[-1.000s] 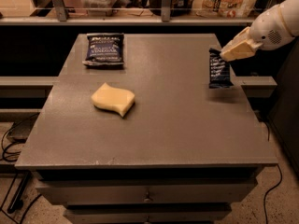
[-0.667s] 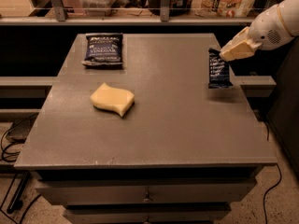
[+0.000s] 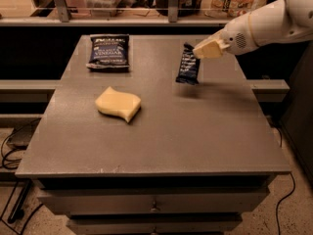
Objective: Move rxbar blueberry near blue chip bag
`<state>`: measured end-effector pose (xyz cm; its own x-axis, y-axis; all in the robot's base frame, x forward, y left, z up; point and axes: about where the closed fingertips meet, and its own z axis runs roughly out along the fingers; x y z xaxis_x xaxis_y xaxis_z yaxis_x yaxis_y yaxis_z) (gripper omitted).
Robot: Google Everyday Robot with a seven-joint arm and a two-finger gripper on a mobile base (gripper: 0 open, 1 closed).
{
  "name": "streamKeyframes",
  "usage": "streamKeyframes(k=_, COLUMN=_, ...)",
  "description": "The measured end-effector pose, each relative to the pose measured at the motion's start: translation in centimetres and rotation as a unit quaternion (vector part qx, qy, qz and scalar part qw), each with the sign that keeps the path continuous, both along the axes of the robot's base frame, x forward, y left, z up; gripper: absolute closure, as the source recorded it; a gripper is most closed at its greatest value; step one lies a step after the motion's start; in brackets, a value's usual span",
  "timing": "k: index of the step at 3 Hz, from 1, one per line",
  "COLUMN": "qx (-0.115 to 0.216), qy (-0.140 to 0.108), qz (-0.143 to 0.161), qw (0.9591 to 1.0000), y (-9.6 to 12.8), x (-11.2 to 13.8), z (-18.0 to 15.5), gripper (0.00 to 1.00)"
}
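Note:
The rxbar blueberry (image 3: pixel 188 65), a slim dark navy bar wrapper with white text, hangs upright above the grey table, held by its top end. My gripper (image 3: pixel 198 50) comes in from the right on a white arm and is shut on the bar's top end. The bar hangs over the table's right-middle area with its shadow below it. The blue chip bag (image 3: pixel 108 51), a wider dark blue bag with white "VINEGAR" lettering, lies flat at the table's far left, well to the left of the bar.
A yellow sponge (image 3: pixel 118 103) lies on the table's left-middle part. The grey table (image 3: pixel 161 141) has drawers below its front edge. A shelf with a railing and packaged goods runs behind the table. Cables lie on the floor at the left.
My gripper has carried the bar to the left, from near the table's right edge toward the middle. The chip bag and the sponge have not moved.

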<state>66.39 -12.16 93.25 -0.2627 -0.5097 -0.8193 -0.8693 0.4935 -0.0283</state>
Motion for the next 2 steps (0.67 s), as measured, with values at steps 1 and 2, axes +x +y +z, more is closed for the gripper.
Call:
streamKeyframes(k=1, qx=0.056, qy=-0.004, qz=-0.031, qw=0.998, y=5.7, x=3.7, z=-0.3, gripper=1.0)
streamKeyframes(k=2, qx=0.101, qy=-0.015, qz=-0.06, qw=0.993, y=11.0, x=8.8, z=-0.9, gripper=0.74)
